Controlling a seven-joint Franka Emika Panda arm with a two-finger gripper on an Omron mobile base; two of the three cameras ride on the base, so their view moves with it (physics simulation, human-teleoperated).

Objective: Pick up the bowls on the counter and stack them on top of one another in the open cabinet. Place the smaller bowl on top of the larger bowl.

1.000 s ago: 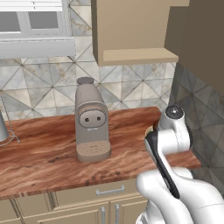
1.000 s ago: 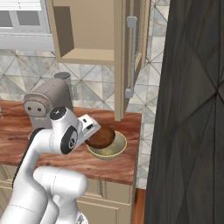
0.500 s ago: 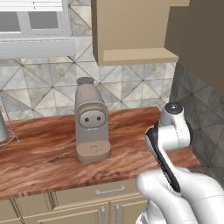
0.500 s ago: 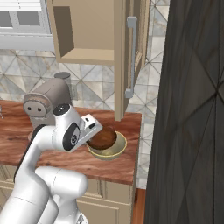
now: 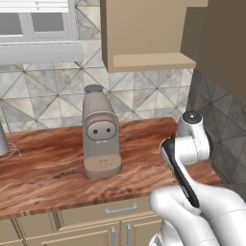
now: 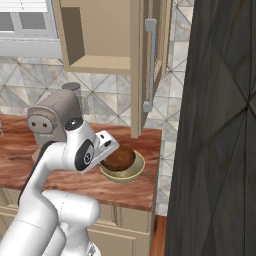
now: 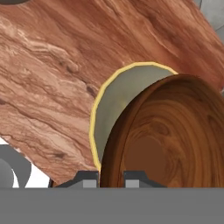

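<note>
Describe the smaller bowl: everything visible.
The smaller bowl is round, dark reddish-brown, with a glossy wood-grain inside. It sits above the larger bowl, overlapping its yellow rim, over the counter near the open cabinet. The end effector is shut on its near rim; whether the bowls touch can't be told.

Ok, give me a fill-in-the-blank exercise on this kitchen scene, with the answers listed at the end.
1. The gripper is shut on the rim of the small dark ____ bowl.
2. Right beneath it is the wider bowl with a pale ____ rim.
3. The coffee machine stands on the wood-grain ____.
4. The cabinet above has its door standing ____.

Missing words: brown; yellow; counter; open
</note>
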